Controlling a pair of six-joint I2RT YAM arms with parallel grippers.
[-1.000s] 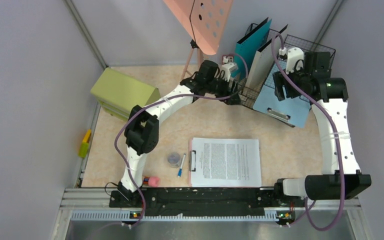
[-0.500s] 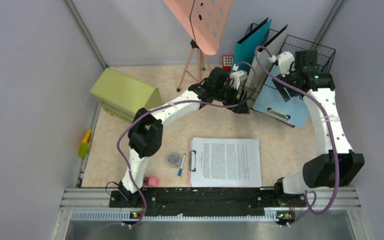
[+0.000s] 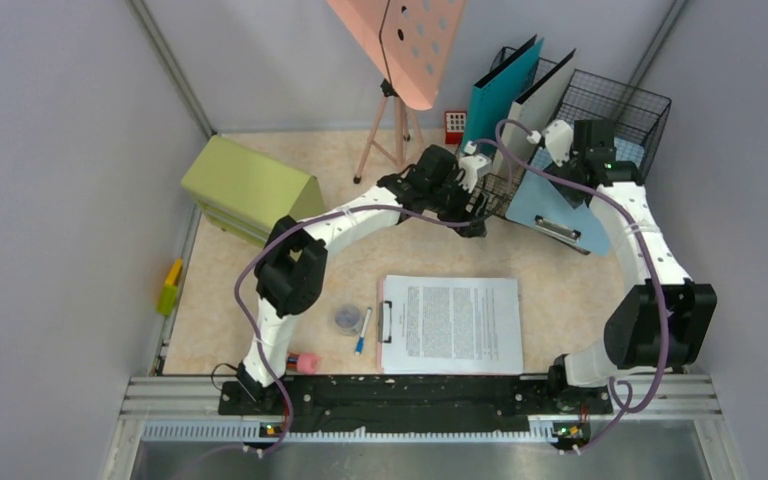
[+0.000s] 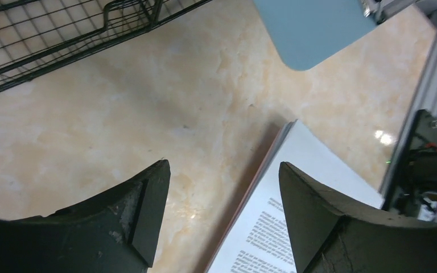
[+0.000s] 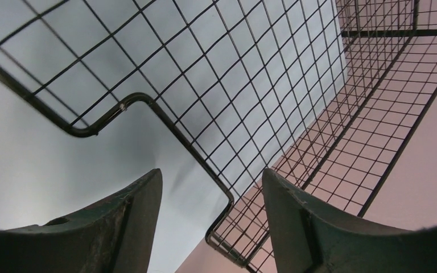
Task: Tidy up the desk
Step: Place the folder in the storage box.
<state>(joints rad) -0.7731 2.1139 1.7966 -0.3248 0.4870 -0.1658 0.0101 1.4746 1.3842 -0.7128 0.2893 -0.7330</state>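
The desk (image 3: 580,290) is pale marbled beige. A clipboard with a printed sheet (image 3: 450,322) lies near its front; its edge shows in the left wrist view (image 4: 296,205). A light blue clipboard (image 3: 560,210) leans against a black wire basket (image 3: 625,100) at the back right. My left gripper (image 3: 473,210) is open and empty, hovering over bare desk (image 4: 148,114) beside the basket's low wire front (image 4: 62,34). My right gripper (image 3: 572,172) is open and empty at the blue clipboard's top, close against the basket mesh (image 5: 262,85).
A teal folder (image 3: 498,85) and a white folder (image 3: 542,100) stand in the wire rack. There are also a green drawer cabinet (image 3: 245,185), a pink stand (image 3: 405,40), a red calculator (image 3: 454,125), a pen (image 3: 361,330), a round lid (image 3: 346,318) and a pink item (image 3: 306,362).
My right arm has lowered and turned its gripper by the basket and blue clipboard. My left gripper has come down a little by the rack's front.
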